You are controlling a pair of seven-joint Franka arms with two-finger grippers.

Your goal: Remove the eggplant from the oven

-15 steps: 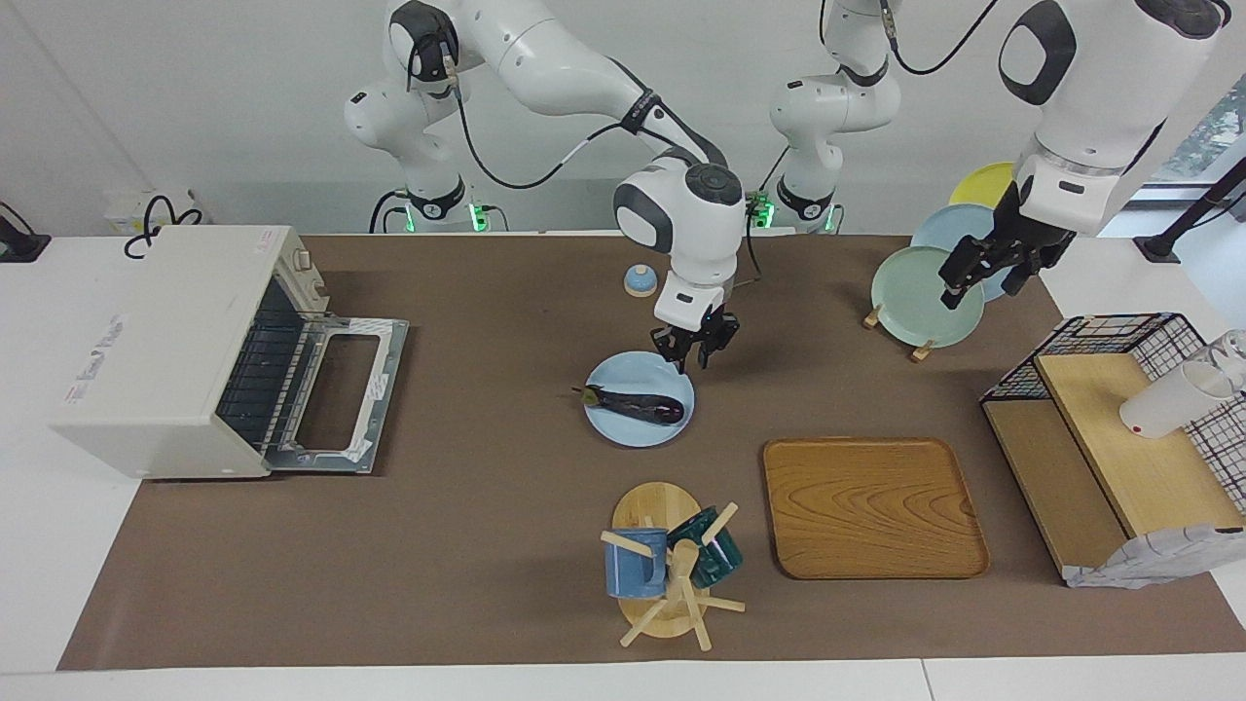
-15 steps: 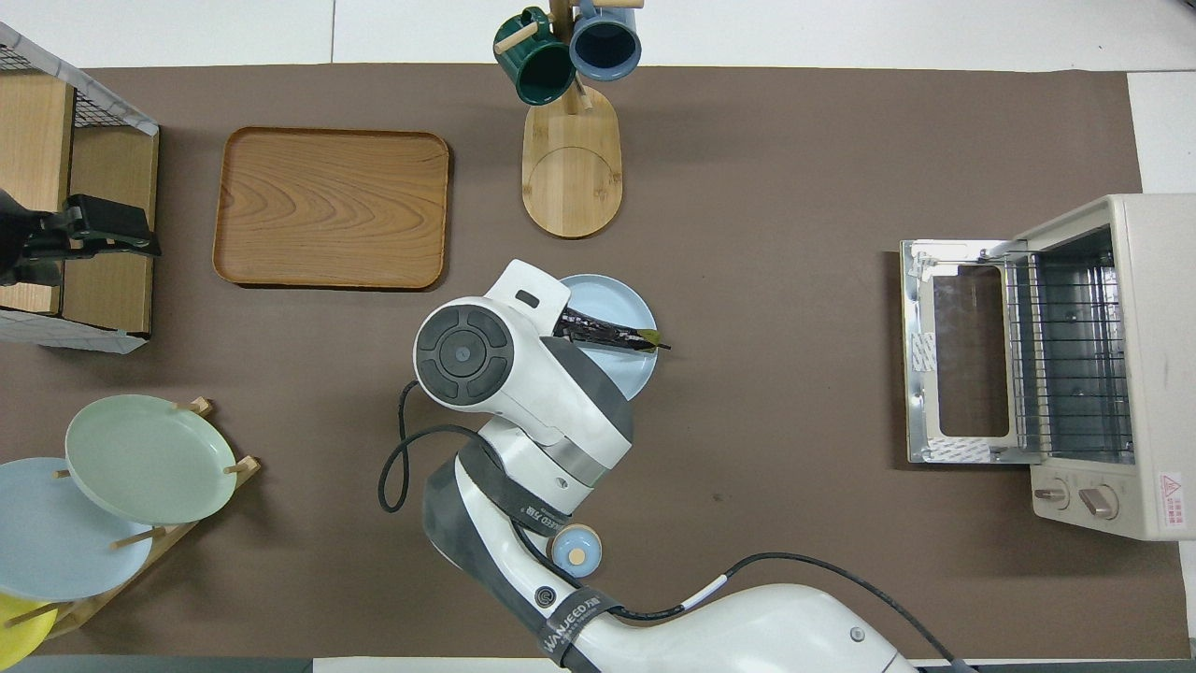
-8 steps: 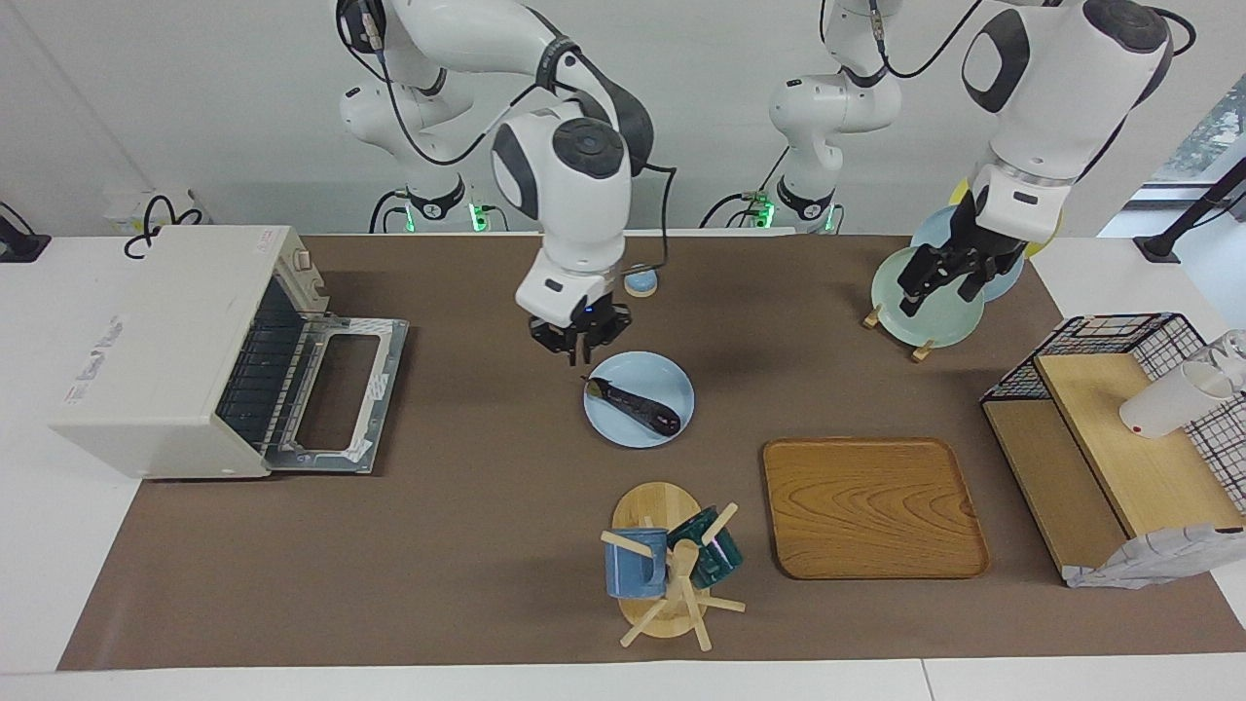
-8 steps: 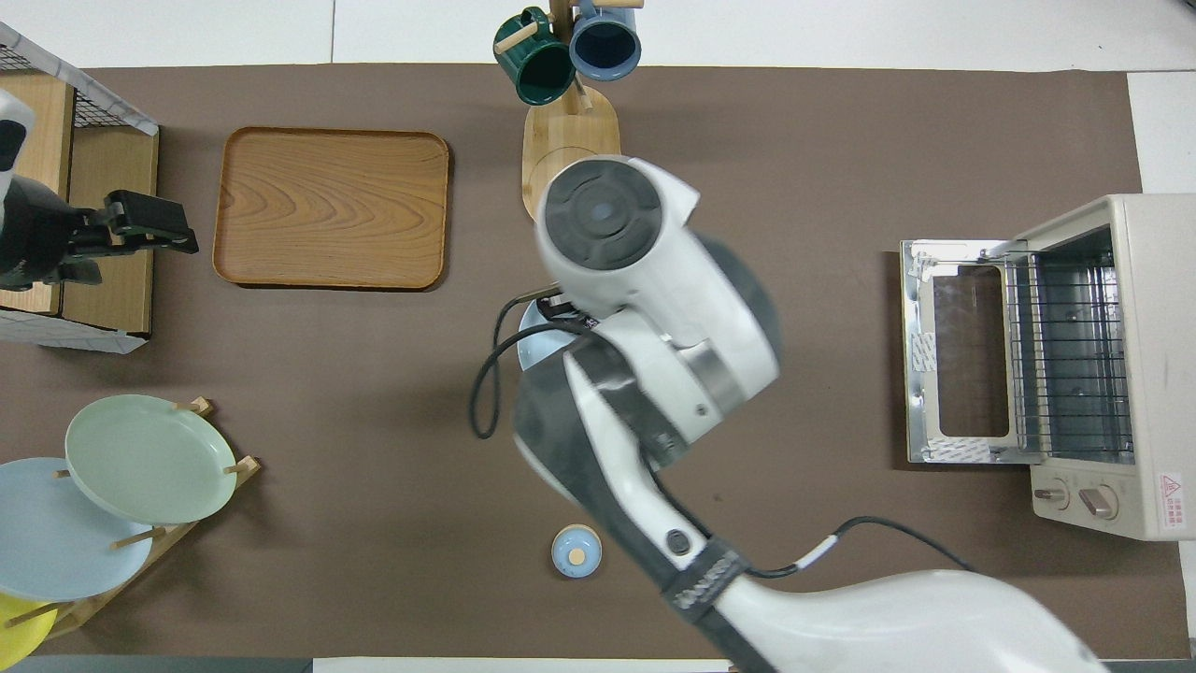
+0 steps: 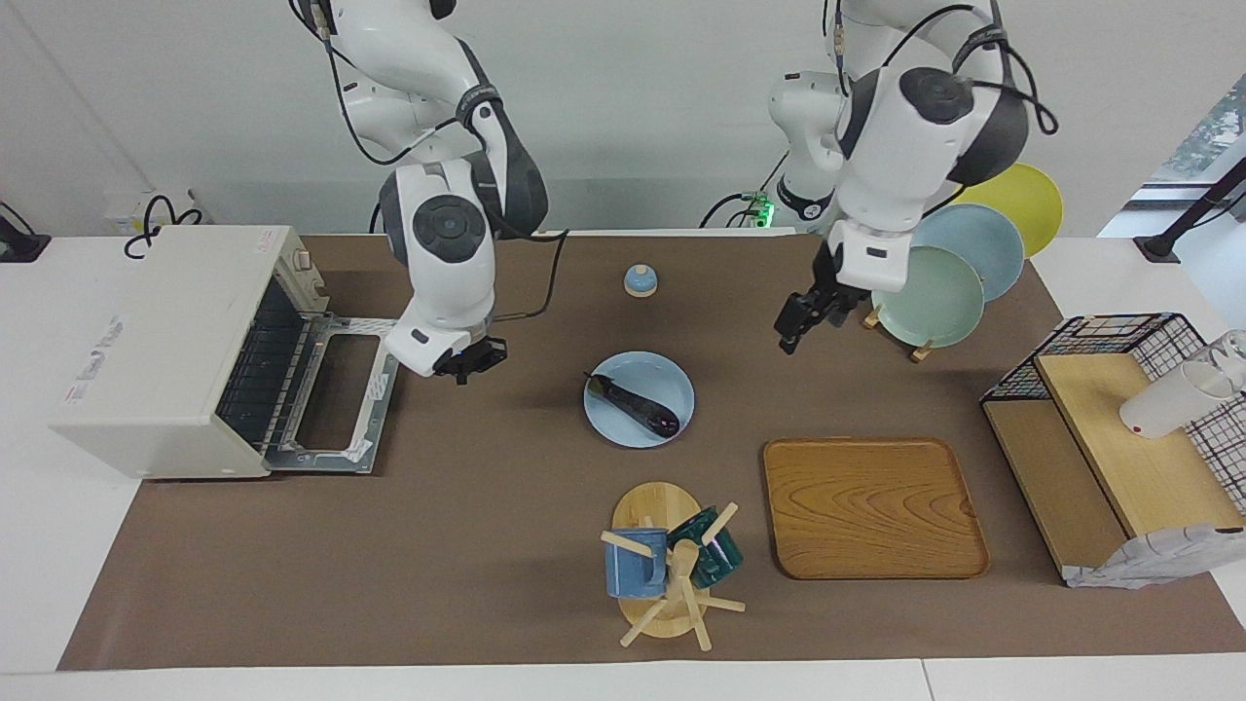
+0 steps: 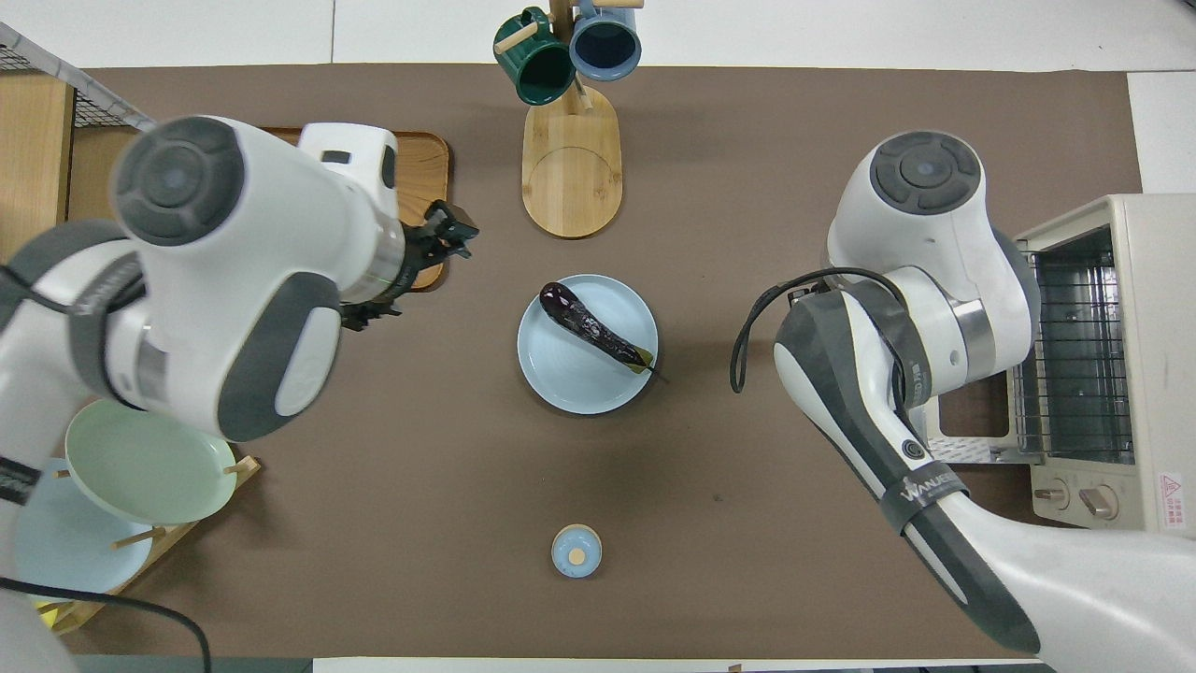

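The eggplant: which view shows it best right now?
The overhead view: the eggplant lies unobstructed across the light blue plate, its whole length and stem showing. The facing view shows the eggplant too, on the same plate, but smaller and more foreshortened.

Brown-matted table (image 5: 467, 545) with oven (image 5: 165, 350)

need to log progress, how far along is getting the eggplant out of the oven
Done: the eggplant lies on the light blue plate, outside the oven, whose door hangs open. In hand: nothing; right tool shut and empty beside the oven door, left tool open. Left: nothing obvious.
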